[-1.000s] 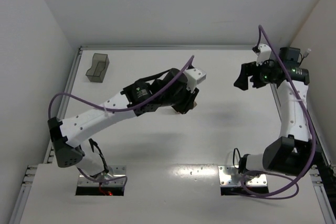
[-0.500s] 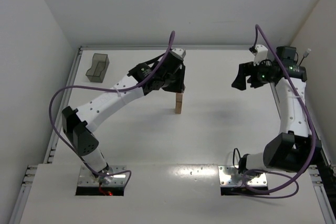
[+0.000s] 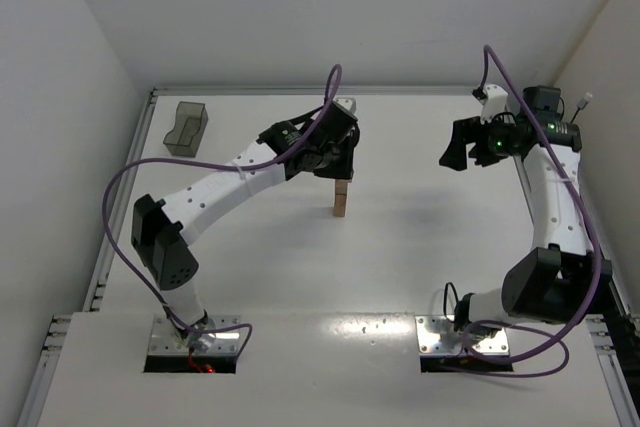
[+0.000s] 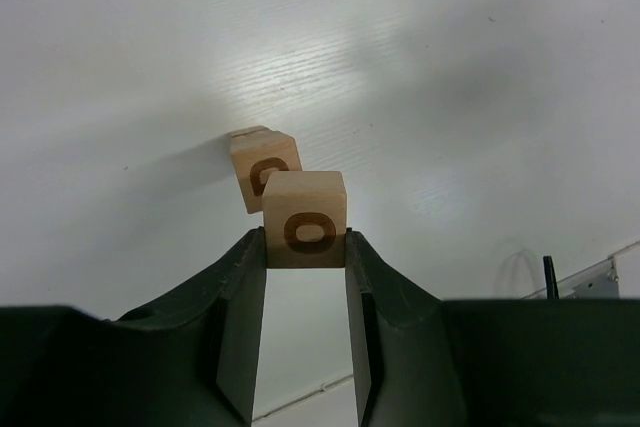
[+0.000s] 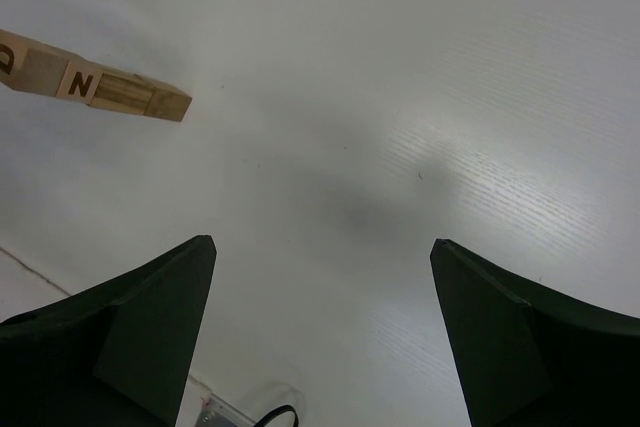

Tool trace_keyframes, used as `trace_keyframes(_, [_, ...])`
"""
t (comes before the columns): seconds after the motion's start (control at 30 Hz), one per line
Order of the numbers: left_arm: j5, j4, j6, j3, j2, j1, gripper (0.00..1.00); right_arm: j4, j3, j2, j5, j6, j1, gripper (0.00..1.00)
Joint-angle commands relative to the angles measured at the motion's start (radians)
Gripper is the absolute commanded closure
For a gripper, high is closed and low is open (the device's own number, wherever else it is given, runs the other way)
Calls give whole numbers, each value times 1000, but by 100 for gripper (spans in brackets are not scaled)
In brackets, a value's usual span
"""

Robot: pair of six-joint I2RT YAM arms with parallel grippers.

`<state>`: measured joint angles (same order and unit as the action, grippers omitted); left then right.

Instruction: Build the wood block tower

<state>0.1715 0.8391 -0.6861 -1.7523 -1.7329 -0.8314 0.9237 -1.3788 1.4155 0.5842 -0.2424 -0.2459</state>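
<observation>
l gripper (image 4: 305,249) part-closed, pinching ring-marked block (image 4: 305,219) near tower (image 4: 260,175).

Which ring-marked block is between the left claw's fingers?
The nearer block, gripped in the left claw; the other block tops the tower behind it.

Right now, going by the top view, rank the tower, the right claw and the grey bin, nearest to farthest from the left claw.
1. tower: mid-table, just below the left claw and its held wood block.
2. right claw: raised, to the right.
3. grey bin: far-left corner.
</observation>
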Motion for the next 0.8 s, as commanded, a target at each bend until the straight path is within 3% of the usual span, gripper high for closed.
trace_keyframes(0.0, [46,5,-6,-29,-4,-2,100,-9,-42,3,23,6,5,14])
trace_keyframes(0.23, [112,5,14,-59,-22,-2,100,-9,-32,3,23,6,5,14])
trace_keyframes(0.77, [83,5,43,-59,-31,-20,100,-9,-32,13,23,6,5,14])
